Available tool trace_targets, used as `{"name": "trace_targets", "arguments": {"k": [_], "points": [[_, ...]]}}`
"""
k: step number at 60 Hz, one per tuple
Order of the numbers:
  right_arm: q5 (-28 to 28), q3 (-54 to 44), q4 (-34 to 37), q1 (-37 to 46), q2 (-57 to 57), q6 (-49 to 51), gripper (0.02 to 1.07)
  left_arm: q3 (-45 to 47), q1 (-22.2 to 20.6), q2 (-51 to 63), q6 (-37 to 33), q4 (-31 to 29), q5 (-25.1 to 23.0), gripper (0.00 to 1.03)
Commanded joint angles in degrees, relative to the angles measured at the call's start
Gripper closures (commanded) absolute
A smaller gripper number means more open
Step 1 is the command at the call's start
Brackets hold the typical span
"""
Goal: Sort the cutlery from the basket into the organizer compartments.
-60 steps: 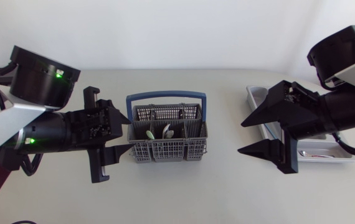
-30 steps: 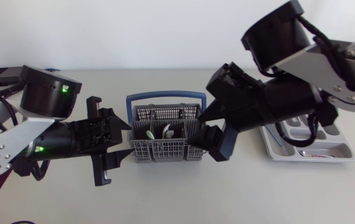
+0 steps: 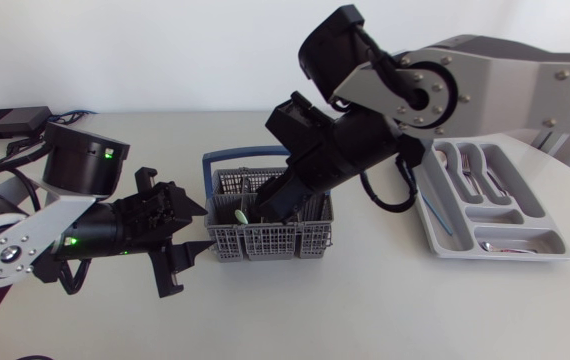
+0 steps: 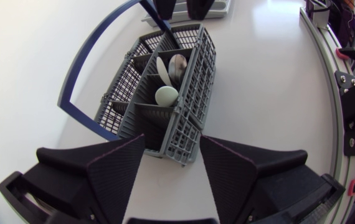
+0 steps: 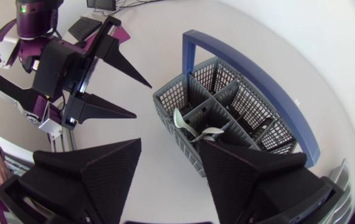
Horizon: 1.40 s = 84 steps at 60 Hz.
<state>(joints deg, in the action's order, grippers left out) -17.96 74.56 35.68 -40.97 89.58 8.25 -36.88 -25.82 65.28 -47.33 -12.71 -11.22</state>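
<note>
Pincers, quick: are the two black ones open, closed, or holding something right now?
Left pincer: open, empty, at the end of the cutlery basket.
Right pincer: open, empty, over the same basket.

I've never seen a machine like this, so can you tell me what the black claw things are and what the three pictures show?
These are two robot arms; the black claws are their grippers. One picture looks down from above the table. The other two come from a small camera on each arm's wrist, so that arm's own claw shows up close. On the table stands a grey basket with a blue handle and some spoons inside, and a grey organizer tray with some cutlery already in it. The left gripper is open at the basket's end. The right gripper is open above the basket. Neither holds anything.
</note>
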Motion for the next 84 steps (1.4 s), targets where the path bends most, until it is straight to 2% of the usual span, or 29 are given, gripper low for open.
{"name": "trace_targets", "arguments": {"k": [1,17,31,50,61,71,84], "points": [[-0.15,1.90,-0.17,-1.22,2.97,-3.42,0.48,1.64,0.60,0.55,2.51,0.41,-1.17,0.42],[0.03,4.27,-0.96,-3.24,7.89,-5.00,0.48,2.17,0.60,-0.15,9.98,0.23,-1.78,0.42],[1.52,7.96,-1.05,-3.50,11.67,-5.97,0.57,3.75,0.60,-0.85,11.21,0.41,-1.87,0.42],[4.42,9.72,-1.05,-3.85,14.83,-6.67,0.61,4.54,1.04,-1.99,11.47,0.49,-2.31,0.42],[4.77,10.43,-1.05,-3.85,16.50,-6.67,0.71,4.72,1.04,-2.35,11.65,0.41,-2.75,0.42],[5.65,11.04,-1.05,-4.12,18.00,-6.67,0.72,4.80,1.04,-2.79,12.17,0.41,-3.19,0.42],[5.65,10.86,-1.58,-4.12,18.35,-6.67,0.88,4.89,0.69,-3.14,12.35,0.41,-3.37,0.42]]}}
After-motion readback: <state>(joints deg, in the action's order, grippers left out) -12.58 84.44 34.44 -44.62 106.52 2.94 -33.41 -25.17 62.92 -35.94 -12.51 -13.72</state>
